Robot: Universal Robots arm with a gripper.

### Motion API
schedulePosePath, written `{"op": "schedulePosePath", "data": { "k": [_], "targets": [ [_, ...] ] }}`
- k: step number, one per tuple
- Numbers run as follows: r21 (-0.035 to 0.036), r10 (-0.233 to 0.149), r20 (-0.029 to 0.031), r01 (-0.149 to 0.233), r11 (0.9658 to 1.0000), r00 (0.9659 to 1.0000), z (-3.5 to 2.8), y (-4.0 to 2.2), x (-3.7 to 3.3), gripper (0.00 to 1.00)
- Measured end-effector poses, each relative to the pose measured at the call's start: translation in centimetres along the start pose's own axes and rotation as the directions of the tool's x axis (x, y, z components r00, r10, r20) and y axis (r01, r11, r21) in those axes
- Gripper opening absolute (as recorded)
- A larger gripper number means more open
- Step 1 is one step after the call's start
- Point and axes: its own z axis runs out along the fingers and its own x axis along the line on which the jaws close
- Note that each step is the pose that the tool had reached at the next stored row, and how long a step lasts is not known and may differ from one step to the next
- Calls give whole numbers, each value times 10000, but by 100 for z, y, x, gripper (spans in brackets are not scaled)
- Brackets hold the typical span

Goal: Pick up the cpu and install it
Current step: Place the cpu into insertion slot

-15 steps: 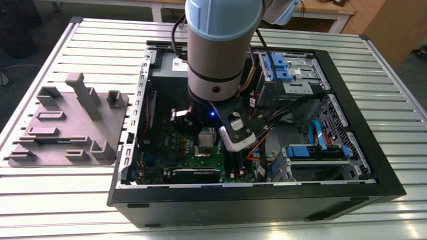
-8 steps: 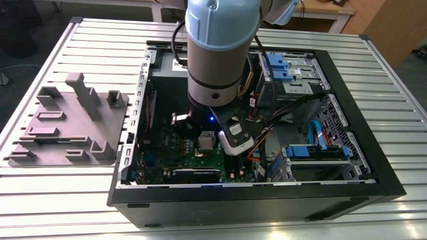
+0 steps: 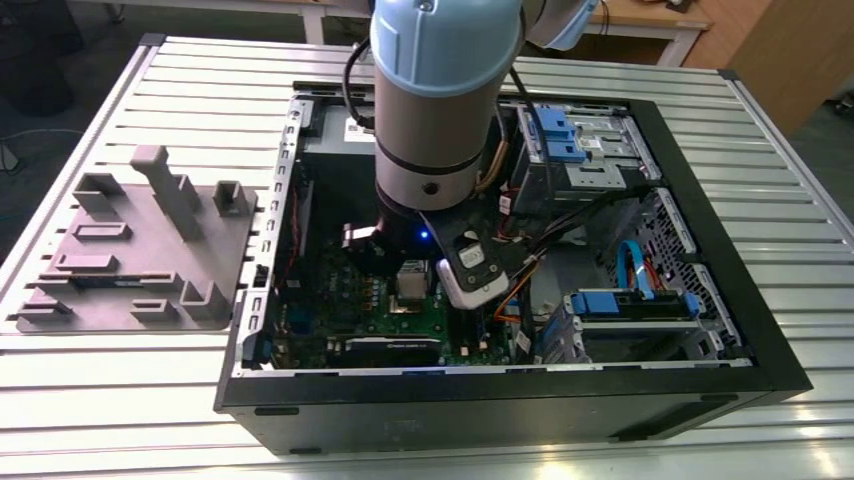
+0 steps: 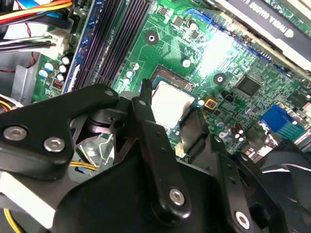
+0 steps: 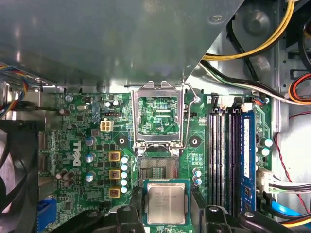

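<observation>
The black fingers [image 4: 146, 114] pinch the small square silvery-beige cpu [image 5: 166, 204] by opposite edges. The open dark metal-framed socket [image 5: 158, 167] lies just beyond them.

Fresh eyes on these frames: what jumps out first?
In the exterior view, the grey robot arm reaching down into the open computer case dominates. In the first wrist view, the gripper clamps the cpu from two sides. It sits right next to the empty socket, whose metal frame stands flipped open on the green motherboard.
</observation>
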Motion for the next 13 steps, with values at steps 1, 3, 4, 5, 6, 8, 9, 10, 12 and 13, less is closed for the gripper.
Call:
{"op": "schedulePosePath", "data": {
  "k": [1, 3, 4, 5, 6, 8, 9, 10, 12, 13],
  "targets": [
    [0, -1, 0, 1, 10000, 10000, 0, 0, 0, 47],
    [1, 0, -1, 0, 10000, 10000, -1, 0, 0, 47],
    [1, -1, 0, 1, 10000, 10000, -6, 0, 0, 47],
    [1, 0, -1, 0, 10000, 10000, -7, 0, 0, 47],
    [1, 0, -1, 0, 10000, 10000, -7, 0, 0, 47],
    [-1, 0, 0, 0, 10000, 10000, -4, 0, 0, 47],
    [-2, 0, 1, 0, 10000, 10000, 1, 0, 0, 47],
    [0, -1, 0, 1, 10000, 10000, 1, 0, 0, 47],
    [2, 0, -1, 0, 10000, 10000, 0, 0, 0, 47],
    [2, -1, -2, 1, 10000, 10000, 0, 0, 0, 47]
  ]
}}
